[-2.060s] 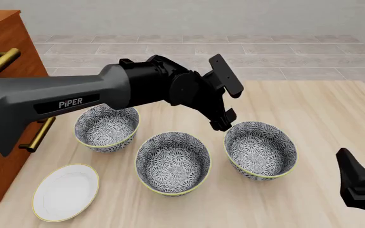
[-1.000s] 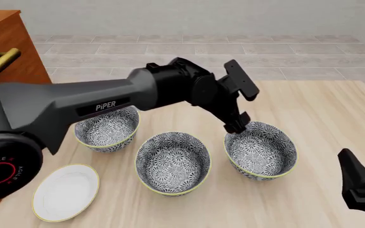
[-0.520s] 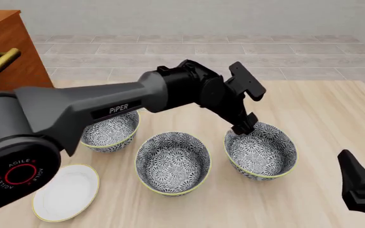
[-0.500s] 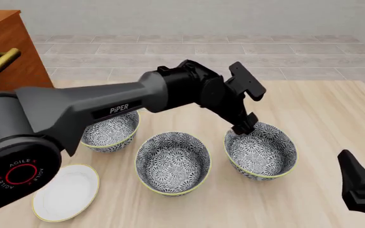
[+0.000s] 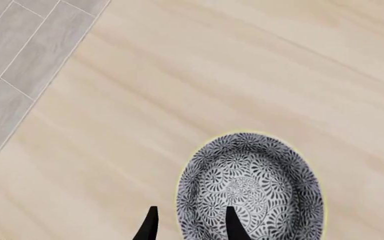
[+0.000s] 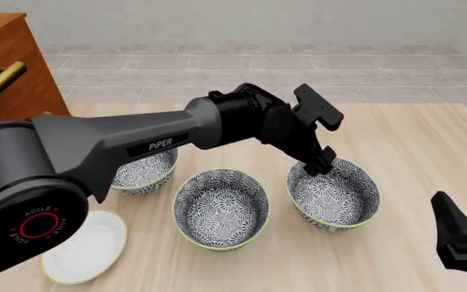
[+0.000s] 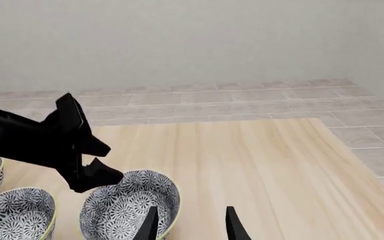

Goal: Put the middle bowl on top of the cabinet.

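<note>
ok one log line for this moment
left tool: open, at far rim of right-hand patterned bowl | middle patterned bowl: untouched on table | right tool: open, idle

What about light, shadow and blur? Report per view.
Front view: even light, no hard shadows, all sharp; left arm looms large near the lens. Left wrist view: right bowl crisp, no glare. Right wrist view: left gripper a featureless black shape.

cabinet [image 6: 10, 67] cropped, left bowl [image 6: 146, 173] half-hidden
</note>
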Tool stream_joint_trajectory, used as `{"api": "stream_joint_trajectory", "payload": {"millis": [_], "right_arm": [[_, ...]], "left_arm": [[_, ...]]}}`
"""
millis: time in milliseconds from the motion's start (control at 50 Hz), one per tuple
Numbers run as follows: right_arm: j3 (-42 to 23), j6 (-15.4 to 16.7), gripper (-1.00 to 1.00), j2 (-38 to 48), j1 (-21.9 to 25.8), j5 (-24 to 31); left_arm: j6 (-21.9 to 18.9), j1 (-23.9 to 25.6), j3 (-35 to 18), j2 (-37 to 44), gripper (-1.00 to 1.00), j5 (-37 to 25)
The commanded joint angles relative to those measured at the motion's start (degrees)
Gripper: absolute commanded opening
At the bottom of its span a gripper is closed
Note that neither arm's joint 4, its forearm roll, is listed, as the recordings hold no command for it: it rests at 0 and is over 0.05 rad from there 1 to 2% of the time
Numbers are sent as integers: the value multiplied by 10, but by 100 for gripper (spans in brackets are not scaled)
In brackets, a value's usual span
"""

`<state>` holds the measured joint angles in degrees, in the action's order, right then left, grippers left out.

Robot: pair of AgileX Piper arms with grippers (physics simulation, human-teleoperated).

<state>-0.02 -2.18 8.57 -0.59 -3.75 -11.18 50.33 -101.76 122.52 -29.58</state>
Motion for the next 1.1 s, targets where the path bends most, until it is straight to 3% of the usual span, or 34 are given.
{"api": "stream_joint_trajectory", "payload": {"millis": [20, 1100], "right_arm": [[0, 1, 100, 19, 1, -18], [0, 5, 100, 33, 2, -30]], "left_arm": [[22, 2, 2, 5, 100, 7], [65, -11, 39, 26, 100, 52]]}}
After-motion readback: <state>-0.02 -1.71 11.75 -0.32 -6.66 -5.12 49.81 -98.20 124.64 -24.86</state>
